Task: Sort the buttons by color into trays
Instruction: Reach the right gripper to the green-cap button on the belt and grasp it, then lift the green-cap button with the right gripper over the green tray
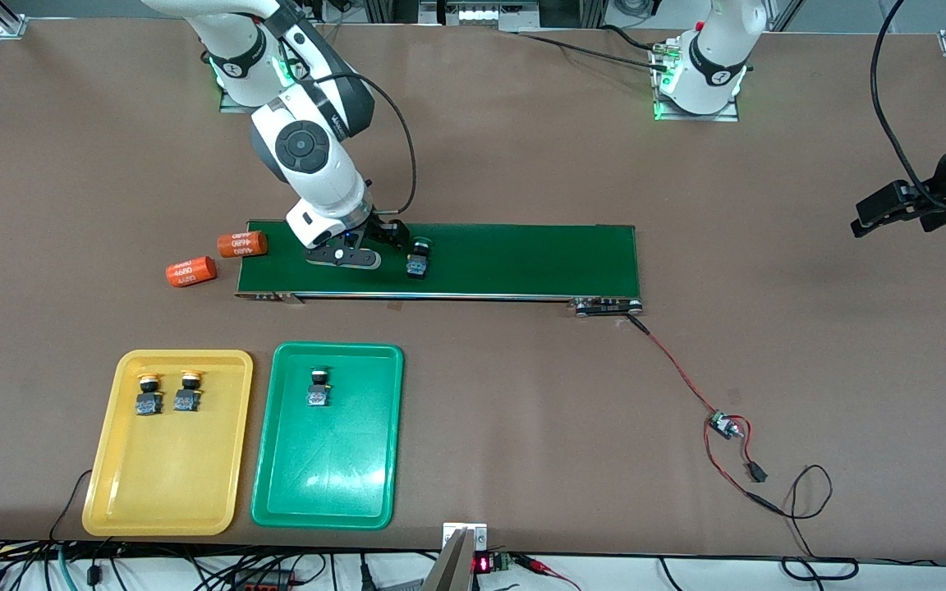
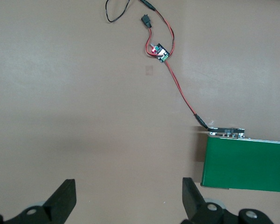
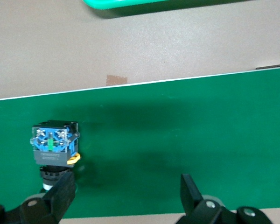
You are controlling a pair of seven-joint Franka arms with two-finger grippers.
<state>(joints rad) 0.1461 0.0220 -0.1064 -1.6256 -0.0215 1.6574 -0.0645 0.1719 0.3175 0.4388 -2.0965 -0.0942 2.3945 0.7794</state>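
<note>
Hovering low over conveyor belt [image 1: 522, 258], right tool [image 1: 374, 246] gapes empty; last green button [image 1: 418, 258] lies on belt just beside it, toward left arm's end, cap pointing toward robot bases. Left tool [image 2: 128, 198] open, waiting well apart. Green tray [image 1: 333, 484] holds one button [image 1: 319, 387].

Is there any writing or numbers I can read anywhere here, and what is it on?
"4680": white print on the orange cylinder at the belt's end, upside down in the front view.
"4680": on the second orange cylinder beside it, nearer the camera.
Red digits on the small display at the table's near edge: too small to read.
Buttons, trays and arms: no readable text.
</note>
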